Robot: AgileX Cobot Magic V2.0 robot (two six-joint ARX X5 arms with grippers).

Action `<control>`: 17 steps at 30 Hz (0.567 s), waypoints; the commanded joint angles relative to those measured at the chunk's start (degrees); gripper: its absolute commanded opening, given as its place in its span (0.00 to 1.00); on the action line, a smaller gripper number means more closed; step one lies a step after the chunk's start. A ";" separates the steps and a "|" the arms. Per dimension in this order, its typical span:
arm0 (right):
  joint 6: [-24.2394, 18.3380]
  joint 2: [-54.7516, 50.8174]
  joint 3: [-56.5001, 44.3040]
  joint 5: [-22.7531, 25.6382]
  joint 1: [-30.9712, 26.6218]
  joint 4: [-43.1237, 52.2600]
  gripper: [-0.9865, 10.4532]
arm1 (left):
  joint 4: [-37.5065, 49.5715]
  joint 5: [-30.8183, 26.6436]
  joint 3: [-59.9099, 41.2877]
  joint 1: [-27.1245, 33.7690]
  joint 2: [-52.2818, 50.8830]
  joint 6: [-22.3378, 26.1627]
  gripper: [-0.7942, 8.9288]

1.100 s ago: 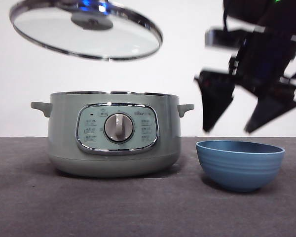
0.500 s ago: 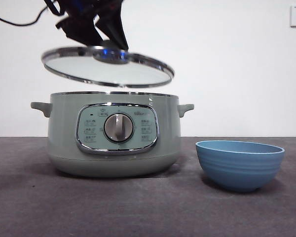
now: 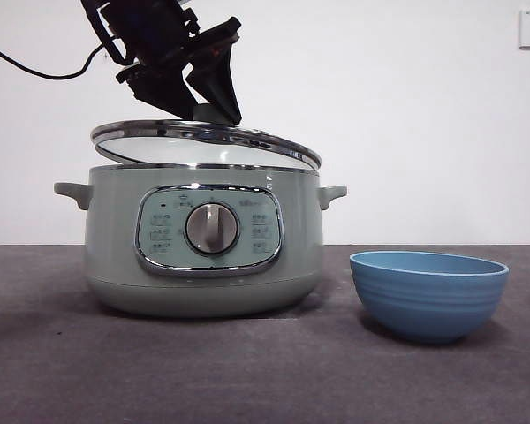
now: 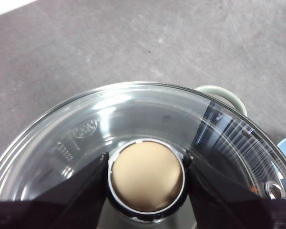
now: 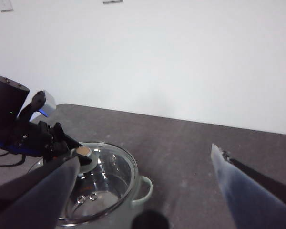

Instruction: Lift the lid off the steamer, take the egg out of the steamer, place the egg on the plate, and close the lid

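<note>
You're basically on the last step: your left gripper (image 4: 146,177) is clamped on the knob of the domed glass lid (image 3: 207,146), tilted just above the sage-green steamer pot (image 3: 203,240), right gripper (image 5: 143,191) spread wide, egg unseen in the blue ceramic bowl (image 3: 429,294).

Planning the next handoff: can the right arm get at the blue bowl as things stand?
Probably yes. The plate stands apart from the steamer with nothing over it; the left gripper is busy holding the lid there. The right gripper hangs open, raised, holding nothing.

glossy glass lid (image 3: 208,146), chrome rim, matt tabletop (image 3: 265,371)
</note>
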 commanded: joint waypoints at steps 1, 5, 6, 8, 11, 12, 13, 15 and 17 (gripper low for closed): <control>-0.22 0.11 0.02 0.13 0.07 -0.31 0.50 | 2.40 -0.20 0.98 -0.44 -0.35 0.04 0.07; -0.22 0.17 0.02 0.09 0.07 -0.50 0.50 | 2.51 -0.46 0.98 -0.42 -0.13 0.04 0.07; -0.22 0.15 0.02 0.09 0.07 -0.50 0.50 | 2.54 -0.44 0.98 -0.42 0.07 0.02 0.07; -0.22 0.15 0.02 0.09 0.07 -0.50 0.50 | 2.38 -0.42 0.98 -0.42 0.50 -0.07 0.07; -0.22 0.13 0.02 -0.09 0.07 -0.50 0.50 | 2.38 -0.39 0.98 -0.44 1.62 -1.20 0.07; -0.20 0.11 0.02 -0.17 0.07 -0.50 0.50 | 2.36 -0.42 0.98 -0.44 2.08 -1.33 0.07; -0.22 0.11 0.02 -0.17 0.07 -0.52 0.50 | 2.27 -0.42 0.98 -0.44 2.47 -1.33 0.07; -0.22 0.11 0.02 -0.28 0.07 -0.59 0.50 | 1.73 -0.44 0.98 -0.44 3.08 -1.31 0.07; -0.20 0.11 0.02 -0.28 0.07 -0.70 0.50 | 0.98 -0.46 0.98 -0.44 3.19 -1.29 0.07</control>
